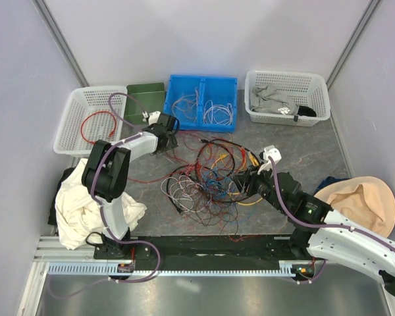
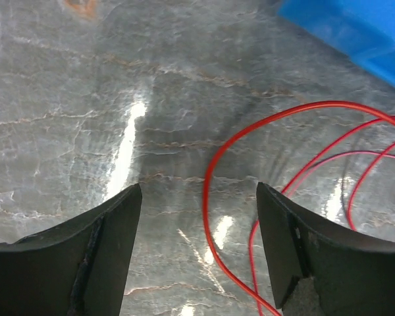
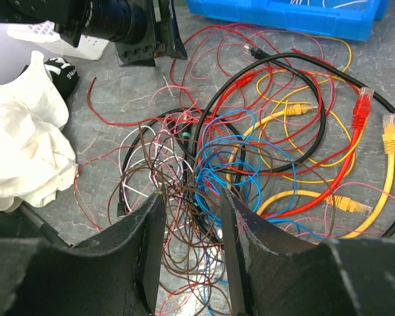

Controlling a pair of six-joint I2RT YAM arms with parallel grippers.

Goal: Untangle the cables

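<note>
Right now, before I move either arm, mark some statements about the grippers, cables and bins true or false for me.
1. The left gripper is open, and a thin red wire shows between its jaws. True.
2. The right gripper is shut on a yellow plug cable. False: it is open, over thin brown wires in the tangle.
3. The blue plastic bin at the back is empty. False: wire loops lie in it.
4. The white mesh basket on the left holds a red wire loop. True.
</note>
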